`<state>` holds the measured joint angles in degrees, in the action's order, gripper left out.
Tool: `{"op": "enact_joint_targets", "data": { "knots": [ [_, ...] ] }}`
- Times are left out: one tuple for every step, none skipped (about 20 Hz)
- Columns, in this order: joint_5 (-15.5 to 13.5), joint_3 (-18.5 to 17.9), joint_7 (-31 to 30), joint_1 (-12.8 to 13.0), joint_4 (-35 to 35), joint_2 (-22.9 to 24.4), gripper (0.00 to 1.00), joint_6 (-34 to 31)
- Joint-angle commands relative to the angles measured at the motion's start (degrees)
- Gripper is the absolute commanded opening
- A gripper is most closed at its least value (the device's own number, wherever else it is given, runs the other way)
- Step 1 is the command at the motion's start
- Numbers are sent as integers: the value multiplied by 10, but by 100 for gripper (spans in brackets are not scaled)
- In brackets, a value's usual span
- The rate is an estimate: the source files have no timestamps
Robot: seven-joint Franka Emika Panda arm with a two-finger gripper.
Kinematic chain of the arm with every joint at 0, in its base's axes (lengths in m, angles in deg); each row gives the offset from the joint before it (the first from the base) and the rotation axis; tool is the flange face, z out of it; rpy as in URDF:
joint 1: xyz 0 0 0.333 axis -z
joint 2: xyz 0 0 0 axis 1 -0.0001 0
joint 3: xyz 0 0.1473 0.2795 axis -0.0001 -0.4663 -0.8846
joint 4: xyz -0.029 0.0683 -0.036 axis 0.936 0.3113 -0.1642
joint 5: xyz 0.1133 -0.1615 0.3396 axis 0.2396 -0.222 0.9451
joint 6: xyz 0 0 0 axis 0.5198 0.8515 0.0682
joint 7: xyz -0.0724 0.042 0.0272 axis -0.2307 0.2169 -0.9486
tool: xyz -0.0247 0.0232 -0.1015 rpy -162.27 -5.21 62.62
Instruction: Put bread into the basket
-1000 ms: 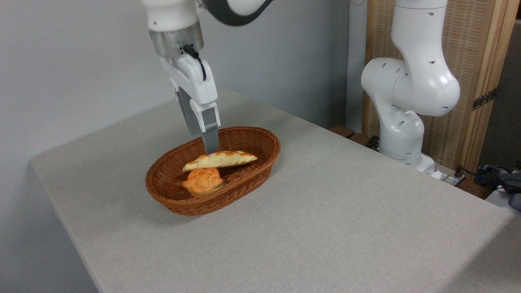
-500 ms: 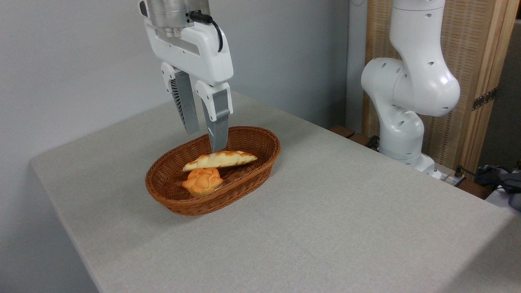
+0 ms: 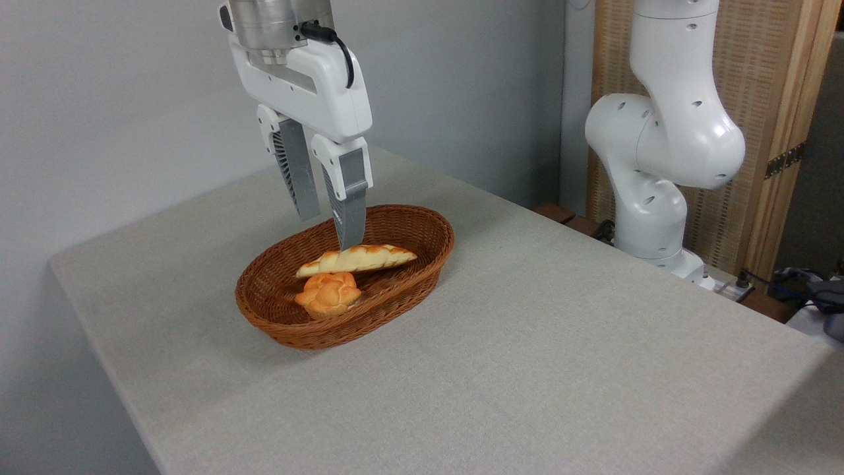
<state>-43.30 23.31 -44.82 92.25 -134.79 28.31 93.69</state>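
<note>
The bread (image 3: 357, 258) lies inside the basket (image 3: 422, 224), just behind a small round bun (image 3: 328, 294) — so the placing looks done. The gripper (image 3: 330, 227) hangs above it, jaws spread and holding nothing — only pulling clear seems left.

Bread (image 3: 356, 258) in basket (image 3: 409, 287), bun (image 3: 328, 294) just before it, basket on table (image 3: 527, 369).

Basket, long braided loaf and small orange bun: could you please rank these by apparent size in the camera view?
1. Basket, clearly largest; it holds both breads.
2. Long braided loaf, about half the basket's length.
3. Small orange bun, smallest, though it lies slightly nearer the camera.
</note>
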Motion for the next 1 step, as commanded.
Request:
{"op": "enact_joint_targets", "data": {
  "knots": [
    [3,-6,-4,6,13,-3,100,-17]
  ]
}}
